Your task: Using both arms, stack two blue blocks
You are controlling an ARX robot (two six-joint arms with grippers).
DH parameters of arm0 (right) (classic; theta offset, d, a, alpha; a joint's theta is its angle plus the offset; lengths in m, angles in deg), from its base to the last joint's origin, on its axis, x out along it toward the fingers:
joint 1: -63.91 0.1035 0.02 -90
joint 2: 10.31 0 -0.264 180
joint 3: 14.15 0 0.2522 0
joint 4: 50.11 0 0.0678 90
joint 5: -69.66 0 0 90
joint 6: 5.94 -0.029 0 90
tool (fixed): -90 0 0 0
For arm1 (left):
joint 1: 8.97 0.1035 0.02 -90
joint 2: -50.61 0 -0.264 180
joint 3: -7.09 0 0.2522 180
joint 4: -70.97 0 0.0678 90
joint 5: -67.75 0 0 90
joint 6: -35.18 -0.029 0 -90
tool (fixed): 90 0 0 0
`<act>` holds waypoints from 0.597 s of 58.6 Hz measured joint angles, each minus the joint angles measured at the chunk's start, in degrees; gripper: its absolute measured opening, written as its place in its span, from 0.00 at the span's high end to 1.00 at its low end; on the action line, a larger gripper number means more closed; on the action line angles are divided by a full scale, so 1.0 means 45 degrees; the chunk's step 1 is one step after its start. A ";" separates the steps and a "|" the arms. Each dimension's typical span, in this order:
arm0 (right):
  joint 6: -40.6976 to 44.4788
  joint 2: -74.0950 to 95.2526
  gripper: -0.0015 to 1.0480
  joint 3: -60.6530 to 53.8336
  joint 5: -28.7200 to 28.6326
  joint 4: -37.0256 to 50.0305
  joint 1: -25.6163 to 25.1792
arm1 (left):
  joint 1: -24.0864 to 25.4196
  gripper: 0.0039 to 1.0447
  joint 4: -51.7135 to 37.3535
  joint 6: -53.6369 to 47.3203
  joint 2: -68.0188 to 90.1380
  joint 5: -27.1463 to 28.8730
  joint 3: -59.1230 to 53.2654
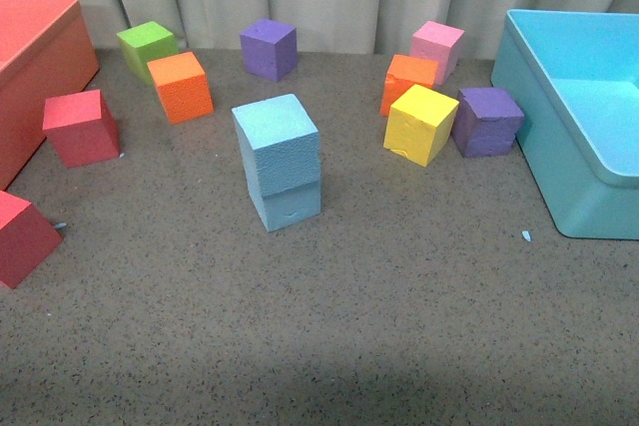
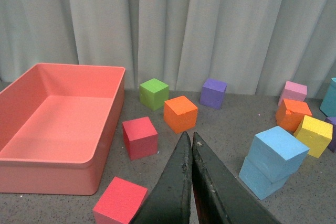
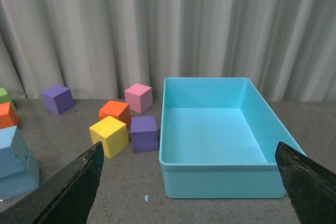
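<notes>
Ahead, I am seeing the two blue blocks (image 1: 281, 162) sitting stacked mid-desk (image 1: 399, 306), the upper one twisted slightly. From the left wrist, my left hand (image 2: 191, 141) is hanging pressed closed, empty, near the stack. From the right wrist, my right hand (image 3: 191, 158) is spreading wide before the turquoise bin (image 3: 220, 182).

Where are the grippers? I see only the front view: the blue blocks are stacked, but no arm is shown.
Observer: The left gripper is shut and holds nothing. The blue blocks stand apart from it.
Operator: And the right one?
Observer: The right gripper is wide open and holds nothing. It faces the turquoise bin.
Operator: My view cuts off the red bin. Is something in it?
Observer: No, the left wrist view shows the inside of the red bin, with nothing in it.
</notes>
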State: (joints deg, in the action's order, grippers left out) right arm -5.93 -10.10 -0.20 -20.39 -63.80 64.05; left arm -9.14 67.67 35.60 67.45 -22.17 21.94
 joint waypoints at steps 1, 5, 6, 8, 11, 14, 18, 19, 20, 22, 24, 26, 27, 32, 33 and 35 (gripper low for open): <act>-0.0005 0.0000 0.09 0.0000 0.0000 0.0000 0.0000 | 0.0000 0.97 0.0044 0.0000 -0.0044 0.0000 0.0000; 0.0000 0.0000 0.09 0.0000 0.0000 0.0000 0.0000 | 0.0000 0.97 0.0355 0.0000 -0.0359 -0.0005 0.0000; 0.0000 0.0000 0.09 0.0000 0.0000 0.0000 0.0000 | 0.0000 0.97 0.0432 0.0000 -0.0442 -0.0005 0.0000; 0.0000 0.0000 0.09 0.0000 0.0000 0.0000 0.0000 | 0.0000 0.97 0.0554 0.0000 -0.0559 -0.0005 0.0000; 0.0000 0.0000 0.09 0.0000 0.0000 0.0000 0.0000 | 0.0000 0.97 0.0743 0.0000 -0.0743 0.0000 0.0000; 0.0000 0.0000 0.09 0.0000 0.0000 0.0000 0.0000 | 0.0000 0.97 0.0918 0.0000 -0.0923 -0.0005 0.0000; 0.0000 0.0000 0.09 0.0000 0.0000 0.0000 0.0000 | 0.0000 0.97 0.1156 0.0000 -0.1156 -0.0005 0.0000; 0.0000 0.0000 0.09 0.0000 0.0000 0.0000 0.0000 | 0.0000 0.97 0.1185 0.0000 -0.1190 -0.0005 0.0000; 0.0000 0.0000 0.09 0.0000 0.0000 0.0000 0.0000 | 0.0000 0.97 0.1248 0.0000 -0.1253 -0.0005 0.0000; 0.0000 0.0000 0.09 0.0000 0.0000 0.0000 0.0000 | 0.0000 0.97 0.1341 0.0000 -0.1341 -0.0005 0.0000; 0.0000 0.0000 0.09 0.0000 0.0000 0.0000 0.0000 | 0.0000 0.97 0.1486 0.0000 -0.1481 -0.0005 0.0000; -0.0005 0.0000 0.09 0.0000 0.0000 0.0000 0.0000 | 0.0000 0.97 0.1744 0.0000 -0.1739 0.0000 0.0005; 0.0000 0.0000 0.09 0.0000 0.0000 0.0000 0.0000 | 0.0000 0.97 0.2205 0.0000 -0.2069 0.0000 0.0005; 0.0000 0.0000 0.09 0.0000 0.0000 0.0000 0.0000 | 0.0000 0.97 0.3667 0.0000 -0.3429 -0.0015 0.0005; 0.0000 0.0000 0.09 0.0000 0.0005 0.0000 0.0000 | 0.0000 0.97 0.3691 0.0000 -0.3555 -0.0015 0.0005; 0.0000 0.0000 0.09 0.0000 0.0000 0.0000 0.0000 | 0.0000 0.97 0.3725 0.0000 -0.3653 -0.0015 0.0005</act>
State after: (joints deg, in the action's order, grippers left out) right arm -5.93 -10.10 -0.20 -20.39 -63.80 64.05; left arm -9.14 84.44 35.60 51.02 -22.24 21.96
